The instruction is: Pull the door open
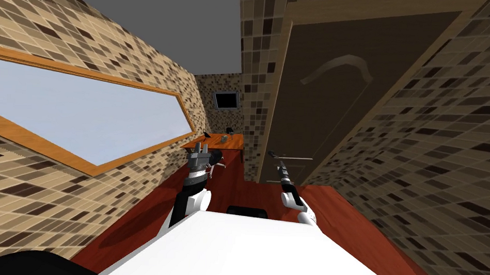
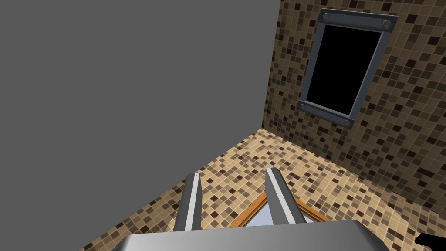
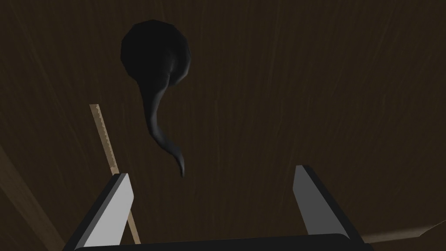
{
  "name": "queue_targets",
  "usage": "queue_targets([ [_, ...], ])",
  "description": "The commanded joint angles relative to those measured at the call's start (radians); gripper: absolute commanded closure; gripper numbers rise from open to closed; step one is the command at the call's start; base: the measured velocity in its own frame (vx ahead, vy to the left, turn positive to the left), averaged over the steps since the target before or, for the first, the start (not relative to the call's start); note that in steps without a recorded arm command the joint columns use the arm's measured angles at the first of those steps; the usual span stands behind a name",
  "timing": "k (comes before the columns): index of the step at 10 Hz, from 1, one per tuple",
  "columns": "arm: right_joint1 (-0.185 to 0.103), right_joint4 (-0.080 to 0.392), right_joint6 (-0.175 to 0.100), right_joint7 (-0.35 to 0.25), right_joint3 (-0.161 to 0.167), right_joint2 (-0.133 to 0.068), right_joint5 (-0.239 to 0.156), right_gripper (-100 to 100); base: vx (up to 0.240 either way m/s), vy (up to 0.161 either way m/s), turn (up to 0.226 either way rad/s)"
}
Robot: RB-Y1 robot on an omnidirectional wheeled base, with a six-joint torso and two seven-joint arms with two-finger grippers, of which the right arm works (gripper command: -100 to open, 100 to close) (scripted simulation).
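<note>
- So, the door (image 1: 337, 122) is on my right-hand side: a dark brown slab in a light wooden frame (image 1: 273, 93), and it looks flush with that frame.
- The door handle (image 1: 274, 154) is honestly hard to read from the head view. It's just a tiny dark smudge low on the door, just beyond the tip of the right gripper (image 1: 282, 170).
- That gripper shows edge-on from up there, so the head view doesn't give away the gap between its fingers.
- The right wrist view fills that in (thankfully). The handle (image 3: 156, 78) is a round dark rose with a curling lever, and the lever tip points back toward the right gripper (image 3: 212, 172).
- Those fingers are spread wide and holding nothing. The lever tip sits ahead of the gap, closer to one finger and clear of both.
- A thin pale strip (image 3: 104, 135) runs along the door and disappears behind that same finger (image 3: 111, 209). I can't tell what it is.
- The left gripper (image 1: 201, 149) is raised over the red floor (image 1: 147, 217), well away from the door. Its wrist view shows the left gripper (image 2: 233, 172) with only a narrow gap between the fingers and nothing in it.
</note>
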Motion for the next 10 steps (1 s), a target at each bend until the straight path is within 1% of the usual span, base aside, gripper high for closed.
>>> queue_targets([
  [1, -0.015, 0.038, -0.006, 0.004, 0.0, -0.005, -0.007, -100, -0.018, -0.051, 0.111],
  [3, -0.038, 0.094, -0.015, 0.009, 0.001, -0.016, -0.019, -100, -0.02, -0.084, 0.185],
  [7, -0.075, 0.185, -0.031, 0.018, 0.003, -0.032, -0.038, -100, -0.038, -0.099, 0.163],
  [8, -0.088, 0.216, -0.037, 0.02, 0.003, -0.037, -0.044, -100, -0.058, -0.113, 0.255],
  [9, -0.094, 0.231, -0.04, 0.022, 0.004, -0.04, -0.047, -100, -0.072, -0.102, 0.225],
  [10, -0.099, 0.242, -0.042, 0.023, 0.004, -0.042, -0.05, -100, -0.064, -0.075, 0.078],
])
